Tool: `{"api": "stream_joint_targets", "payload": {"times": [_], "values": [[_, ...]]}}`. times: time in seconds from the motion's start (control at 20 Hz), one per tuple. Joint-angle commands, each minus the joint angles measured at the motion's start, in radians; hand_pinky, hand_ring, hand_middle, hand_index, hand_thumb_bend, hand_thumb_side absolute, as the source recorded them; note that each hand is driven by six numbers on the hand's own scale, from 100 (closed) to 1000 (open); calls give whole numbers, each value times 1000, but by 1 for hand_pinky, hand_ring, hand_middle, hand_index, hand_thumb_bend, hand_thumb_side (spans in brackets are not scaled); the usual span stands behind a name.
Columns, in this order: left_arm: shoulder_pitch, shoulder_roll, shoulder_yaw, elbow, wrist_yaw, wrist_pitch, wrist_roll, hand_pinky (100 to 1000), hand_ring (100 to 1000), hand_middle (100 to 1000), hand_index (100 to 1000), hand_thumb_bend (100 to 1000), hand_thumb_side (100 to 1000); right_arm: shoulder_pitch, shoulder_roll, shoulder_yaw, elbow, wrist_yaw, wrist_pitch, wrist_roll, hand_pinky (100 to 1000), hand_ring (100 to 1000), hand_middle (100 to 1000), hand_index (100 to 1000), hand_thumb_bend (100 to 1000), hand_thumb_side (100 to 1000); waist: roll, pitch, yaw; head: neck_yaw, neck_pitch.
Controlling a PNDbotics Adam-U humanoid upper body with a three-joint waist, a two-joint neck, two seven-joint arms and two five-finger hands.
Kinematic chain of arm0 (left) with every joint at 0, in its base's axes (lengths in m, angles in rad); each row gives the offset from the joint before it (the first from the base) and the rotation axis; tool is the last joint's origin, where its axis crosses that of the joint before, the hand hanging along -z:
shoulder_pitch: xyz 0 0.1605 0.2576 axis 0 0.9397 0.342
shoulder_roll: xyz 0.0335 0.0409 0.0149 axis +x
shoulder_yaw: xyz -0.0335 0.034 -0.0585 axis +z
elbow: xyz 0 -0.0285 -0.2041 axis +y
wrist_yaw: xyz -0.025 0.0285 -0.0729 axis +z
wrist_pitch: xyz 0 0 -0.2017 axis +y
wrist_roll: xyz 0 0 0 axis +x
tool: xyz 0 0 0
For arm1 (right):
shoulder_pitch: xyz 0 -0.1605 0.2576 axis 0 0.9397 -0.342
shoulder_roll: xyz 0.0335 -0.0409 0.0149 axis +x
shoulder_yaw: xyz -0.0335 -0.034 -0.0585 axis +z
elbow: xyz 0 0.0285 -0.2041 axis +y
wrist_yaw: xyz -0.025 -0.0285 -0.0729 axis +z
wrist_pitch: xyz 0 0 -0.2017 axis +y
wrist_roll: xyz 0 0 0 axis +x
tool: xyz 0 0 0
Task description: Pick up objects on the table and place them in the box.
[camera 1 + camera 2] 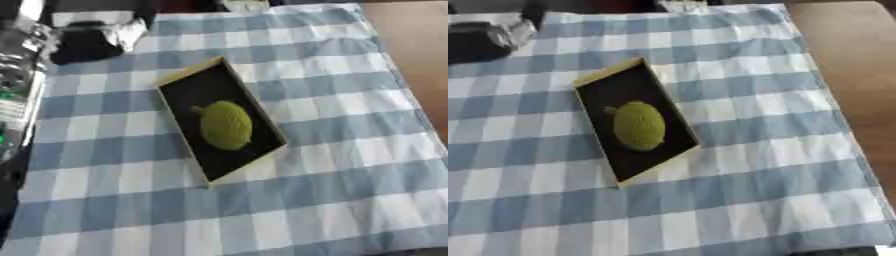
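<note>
We see the bumpy green round fruit [226,125] inside the shallow black box with yellow rim [186,74] | long axis far-left to near-right | a hand partly in view at upper left, state unknowable.

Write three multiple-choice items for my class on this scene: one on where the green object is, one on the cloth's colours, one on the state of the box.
1. Where is the green object?
A. Inside the box
B. On the bare wood
C. On the cloth beside the box

2. What colours is the checked cloth?
A. Red and white
B. Blue and white
C. Green and yellow

3. What state is the box in?
A. Closed with a lid
B. Tipped on its side
C. Open, lying flat

Answers:
1. A, as it lies on the box's dark floor.
2. B, as its squares are blue and white.
3. C, as its inside shows from above.
</note>
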Motion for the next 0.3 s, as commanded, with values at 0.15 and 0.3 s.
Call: {"api": "stream_joint_targets", "payload": {"times": [0.15,0.3], "values": [[49,70,93,-94,139,46,186,688,698,793,845,376,270,-6,-30,-15,-16,-2,-3,-10,801,658,616,680,100,619,-6,-24,7,-10,4],[97,76,133,-122,185,43,271,685,695,789,837,384,287,-8,-28,-19,-16,-1,-5,-14,801,658,617,680,100,617,-9,-22,12,-13,6]]}}
